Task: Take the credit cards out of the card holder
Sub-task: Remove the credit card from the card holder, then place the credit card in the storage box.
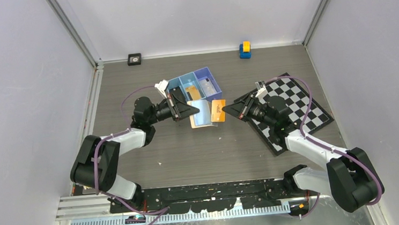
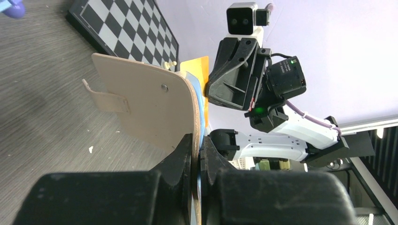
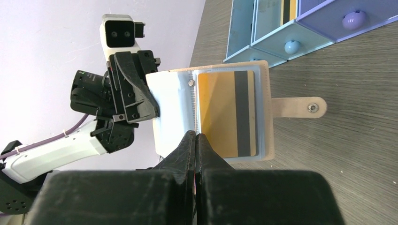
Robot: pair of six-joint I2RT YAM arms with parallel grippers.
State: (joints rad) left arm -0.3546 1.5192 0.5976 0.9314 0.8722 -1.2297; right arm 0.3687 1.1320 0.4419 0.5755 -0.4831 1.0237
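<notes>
The card holder [image 1: 200, 115] hangs open above the worktop [image 1: 201, 160], just on the near side of the blue tray [image 1: 205, 72], towards the arm bases. Opened out, it hangs with one half up by the left tool and the other down towards the worktop. The pale blue sleeve half lies to the left and the half with an orange card [image 3: 220, 112] hangs below it.

The left tool [image 2: 197, 145] is pressed together on the tan cover and the blue sleeves at the upper end. The right tool [image 3: 195, 138] is pinched tight on another orange card, to the right of the holder.

The card in the holder sits inside its clear pocket, its dark stripe running its full length, parallel to the spine. The snap tab [image 3: 300, 107] juts from the cover's outer edge, pointing away from the spine.

Another orange card [image 1: 195, 93] lies in the tray's middle compartment. A chessboard [image 1: 299, 110] lies to the right of the tray.
</notes>
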